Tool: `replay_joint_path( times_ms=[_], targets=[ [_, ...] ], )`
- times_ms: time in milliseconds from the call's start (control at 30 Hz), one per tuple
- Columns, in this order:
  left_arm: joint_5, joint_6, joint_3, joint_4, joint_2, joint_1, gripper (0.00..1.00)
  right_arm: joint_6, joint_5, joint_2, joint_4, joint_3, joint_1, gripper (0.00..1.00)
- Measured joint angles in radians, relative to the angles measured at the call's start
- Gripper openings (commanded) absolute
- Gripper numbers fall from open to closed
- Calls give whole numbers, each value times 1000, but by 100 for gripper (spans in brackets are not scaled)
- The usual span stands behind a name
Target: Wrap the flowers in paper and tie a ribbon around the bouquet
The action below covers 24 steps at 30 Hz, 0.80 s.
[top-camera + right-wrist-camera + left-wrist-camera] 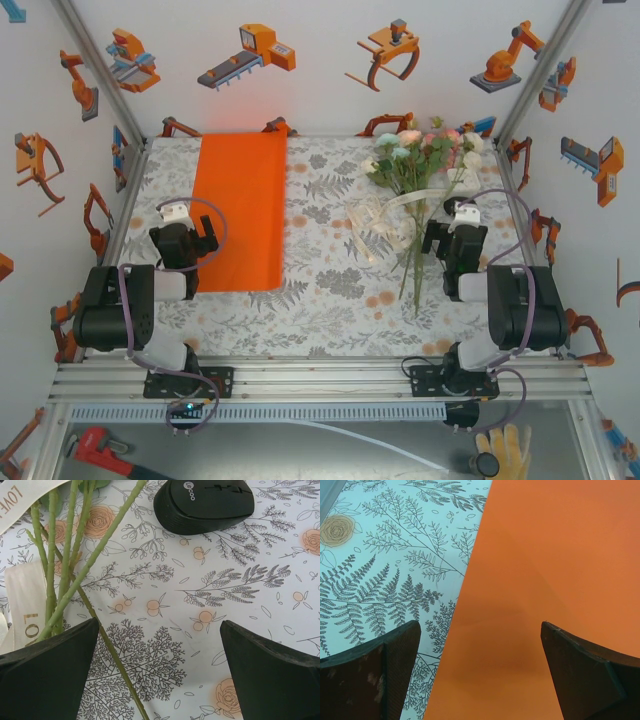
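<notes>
- Top view: the paper [240, 210] lies flat on the left side of the table, its long axis from far to near. My left gripper [178, 215] hangs over its left edge, jaws wide, holding nothing. The flowers [425, 160] lie on the right, well apart from the paper, blooms far and stems toward me, with the ribbon [385, 225] looped across them. My right gripper [463, 215], also wide and empty, is just right of the stems, so I judge this arm the nearer one.
- Left wrist view: the paper [545, 580] edge runs slanted between the fingers of the left gripper [480, 645], with the cloth [395, 555] to the left.
- Right wrist view: the flowers [65, 570] show as stems passing the left finger of the right gripper [160, 640], with the ribbon [25, 605] beside them. Its letters, too small from above, are readable here. A black mouse [205, 505] lies ahead.
</notes>
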Motion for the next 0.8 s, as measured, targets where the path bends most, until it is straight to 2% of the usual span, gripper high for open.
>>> replay_joint_path(
  times_ms=[133,267,367,467,600,700,800],
  targets=[
    [-5,0,0,-4,-4,0,97,0,5,-16,-16,0,0,100],
    [-31,-1,0,-129,-143,-6,97,29,16,-276,-243,19,0,98],
    [-72,-43,71,-385,-385,-20,97,104,2,-504,-473,148,0,95],
    [-80,-156,270,-701,-560,-22,97,180,-84,-619,-700,329,0,93],
    [12,-255,454,-1012,-687,-21,97,230,-245,-623,-987,551,40,92],
    [70,-309,521,-1247,-706,-9,99,233,-347,-565,-1182,658,151,93],
    [137,-345,519,-1445,-671,61,97,222,-421,-497,-1317,682,288,93]
  ],
)
